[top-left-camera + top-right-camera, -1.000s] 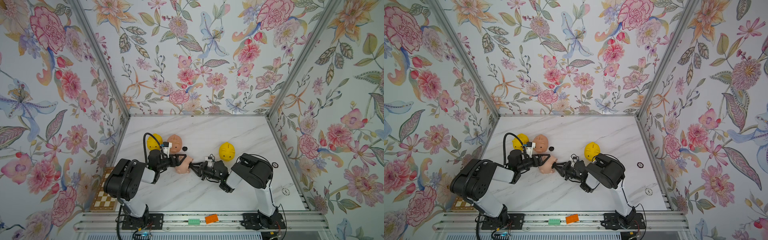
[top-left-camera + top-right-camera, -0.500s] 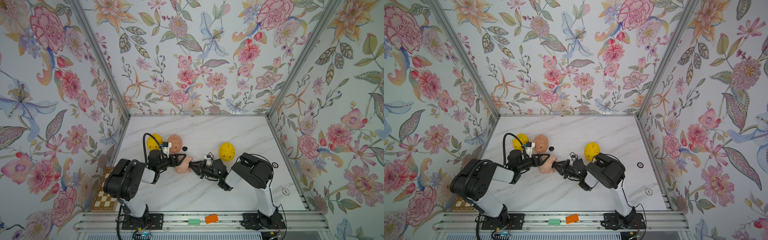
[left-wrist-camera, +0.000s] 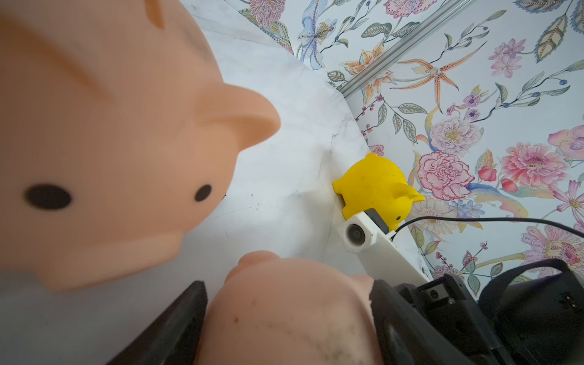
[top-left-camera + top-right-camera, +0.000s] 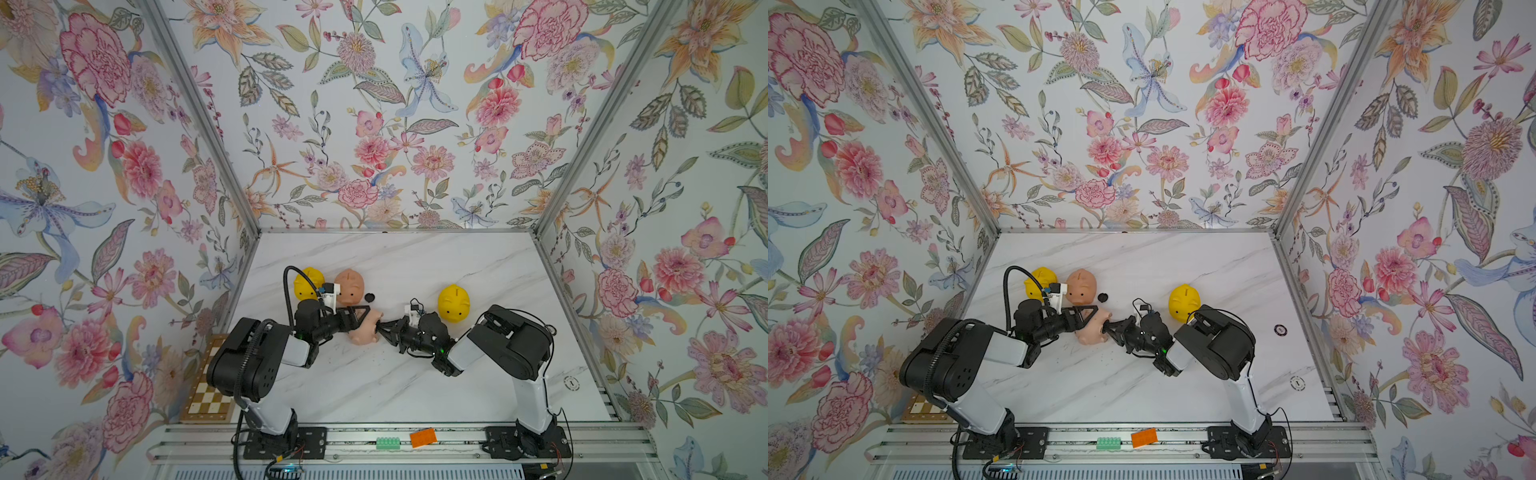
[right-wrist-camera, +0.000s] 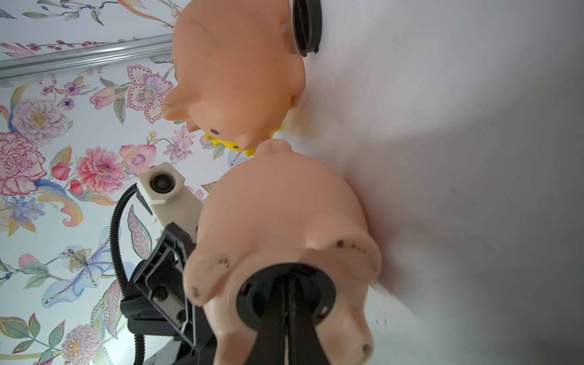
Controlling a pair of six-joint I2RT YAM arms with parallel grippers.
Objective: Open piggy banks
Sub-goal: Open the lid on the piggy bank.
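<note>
Lying sideways on the marble table (image 4: 415,374), the peach pig (image 4: 368,334) sits clamped by the left gripper (image 3: 289,290), jaws part-spread; the right gripper (image 5: 289,279), slightly parted a second ago, now pinches fully closed on its black belly plug (image 5: 252,300).

Two black-and-white arms (image 4: 297,353), one trailing corrugated black cable (image 4: 286,291).

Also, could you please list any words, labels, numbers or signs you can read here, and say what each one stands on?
No text can be read for certain.
White disc: one dark mark, too small to read.
Dark disc: pale rim marks, too small to read.
</note>
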